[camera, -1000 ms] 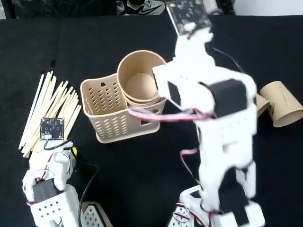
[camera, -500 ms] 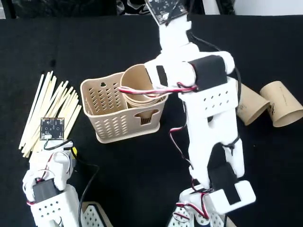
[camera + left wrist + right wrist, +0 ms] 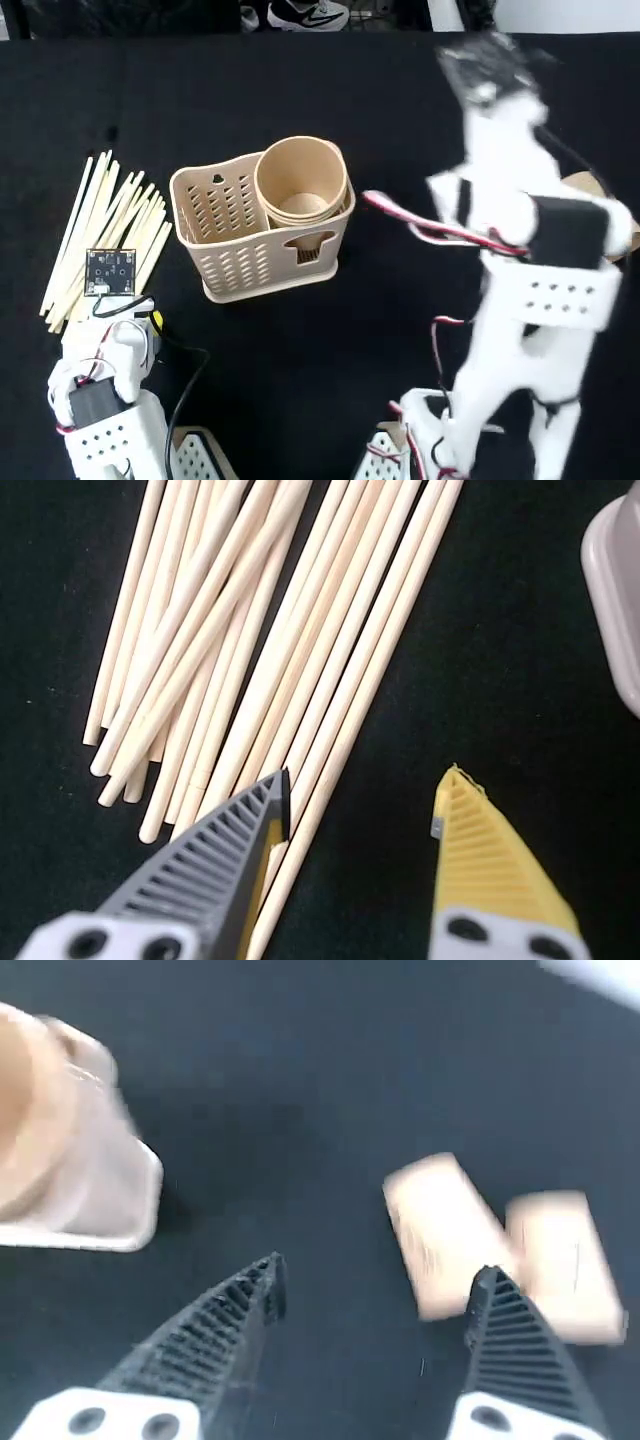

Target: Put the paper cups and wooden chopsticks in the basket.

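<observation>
The chopsticks are pale, bare wood. The basket is smooth perforated plastic, the cups matt brown paper.

High: overhead, down on tabletop
Left wrist: close over chopsticks
Right wrist: farther off, shares basket with high

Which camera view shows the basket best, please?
The high view: the whole basket stands upright with stacked paper cups inside. The left wrist view catches a piece of its rim at the picture's edge; the right wrist view shows one corner and part of the paper cups.
</observation>
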